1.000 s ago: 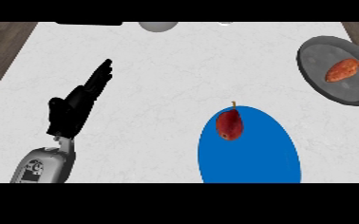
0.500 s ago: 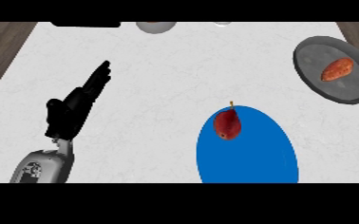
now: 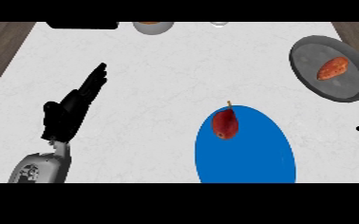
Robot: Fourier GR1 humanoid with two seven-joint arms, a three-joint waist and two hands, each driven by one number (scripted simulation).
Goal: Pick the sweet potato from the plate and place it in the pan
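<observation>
Sweet potato [image 3: 332,69] in grey pan [image 3: 324,67] at right edge, left hand [image 3: 70,112] resting, fingers straight.

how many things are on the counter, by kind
plates: 1, blue plate
pans: 1, grey pan
sweet potatoes: 1, in the pan
red fruit: 1, on the plate
bowls: 1, at the far edge
other things: 2, partly seen at the far edge
total: 7

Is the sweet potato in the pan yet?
Yes. The sweet potato lies inside the grey pan at the right; only a red pear-like fruit remains on the blue plate.
</observation>
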